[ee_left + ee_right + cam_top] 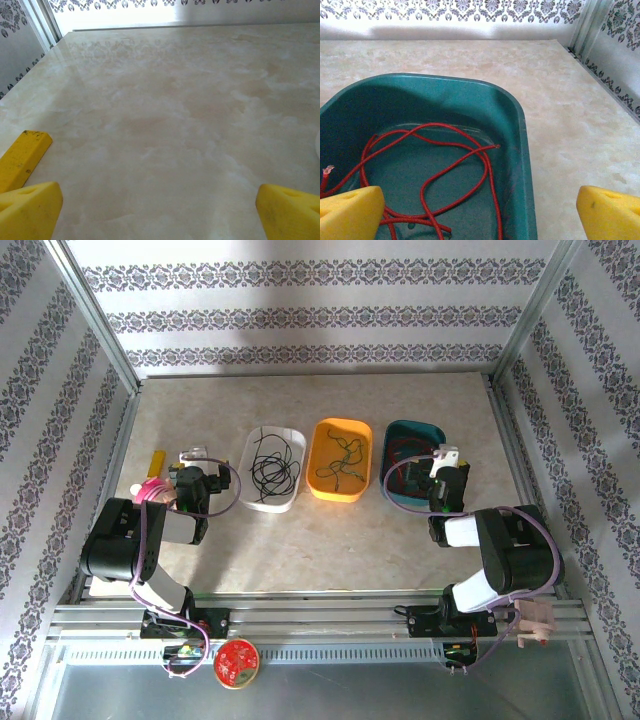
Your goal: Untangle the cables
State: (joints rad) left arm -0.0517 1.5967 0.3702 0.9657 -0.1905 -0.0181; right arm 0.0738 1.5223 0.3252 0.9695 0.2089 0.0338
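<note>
Left tool (pixel 160 212) and right tool (pixel 480 215) both gape empty — the right above the red cable (pixel 415 219) in its teal tray (pixel 520 130). Best to lift straight up — avoiding loops.

Robot lab test cell, aluminium frame (pixel 100 322), wallpaper-lined walls (pixel 300 315), marble-look table (pixel 330 540), 2 arms (pixel 120 545) bolted on rail (pixel 320 625)

Marbled beige table (pixel 320 540); floral-striped walls (pixel 300 315)
</note>
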